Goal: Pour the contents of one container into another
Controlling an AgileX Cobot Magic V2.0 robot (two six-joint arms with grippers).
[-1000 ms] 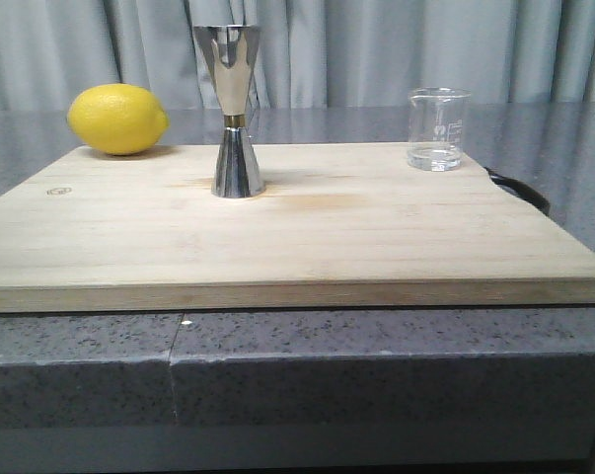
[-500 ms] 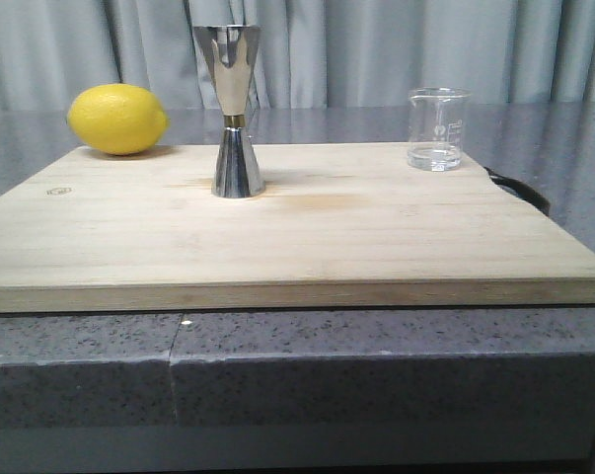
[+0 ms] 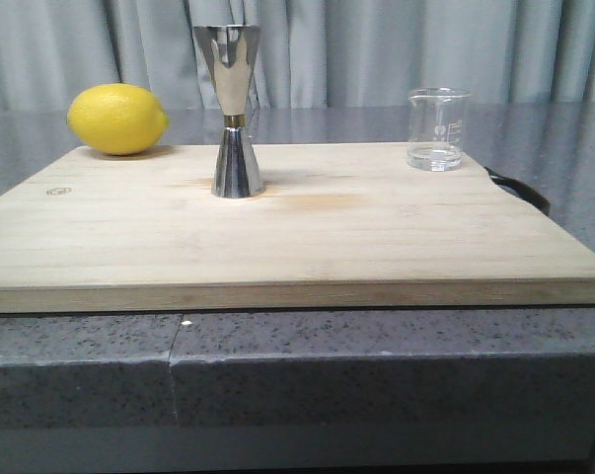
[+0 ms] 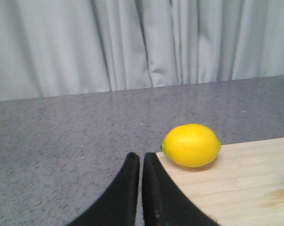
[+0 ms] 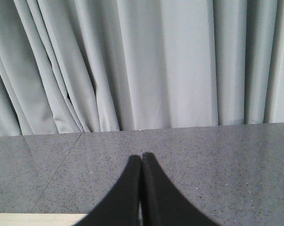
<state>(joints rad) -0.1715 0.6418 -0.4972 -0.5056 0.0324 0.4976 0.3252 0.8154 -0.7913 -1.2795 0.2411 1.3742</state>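
Note:
A small clear glass beaker [image 3: 438, 129] with white marks stands upright at the far right of the wooden board [image 3: 277, 237], a little clear liquid in its bottom. The tall steel hourglass jigger [image 3: 234, 109] with a gold band stands upright near the board's far middle. Neither gripper shows in the front view. My left gripper [image 4: 140, 158] is shut and empty, over the counter by the board's far left corner. The right gripper [image 5: 142, 158] is shut and empty above bare counter; no container shows in its view.
A yellow lemon [image 3: 117, 119] [image 4: 191, 145] lies at the board's far left corner. The board rests on a grey speckled counter [image 3: 277, 365] before grey curtains. A dark curved object [image 3: 519, 190] pokes out at the board's right edge.

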